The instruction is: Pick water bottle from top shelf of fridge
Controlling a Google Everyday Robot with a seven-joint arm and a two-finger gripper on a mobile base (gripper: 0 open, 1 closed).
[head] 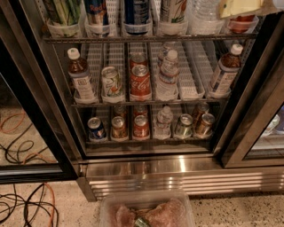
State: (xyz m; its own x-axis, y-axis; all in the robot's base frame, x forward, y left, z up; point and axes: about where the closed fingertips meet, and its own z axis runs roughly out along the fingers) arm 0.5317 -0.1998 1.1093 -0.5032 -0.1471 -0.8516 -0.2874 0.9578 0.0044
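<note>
The fridge (177, 170) stands open in front of me, with a steel louvred base. The top shelf (146, 39) runs across the upper edge of the view and holds several cans in white lanes. The water bottle (204, 17), clear and ribbed, stands at the right of that shelf, cut off by the top of the view. My gripper (241, 7) shows only as a pale yellow part at the top right. It is in front of the top shelf, just right of the water bottle and overlapping its edge, above a red can (242, 23).
Two lower racks hold cans and small labelled bottles, such as a Coca-Cola can (140, 82). Black door frames (40, 111) flank the opening. Cables (26, 204) lie on the floor at left. A clear plastic tub (146, 210) sits at the bottom centre.
</note>
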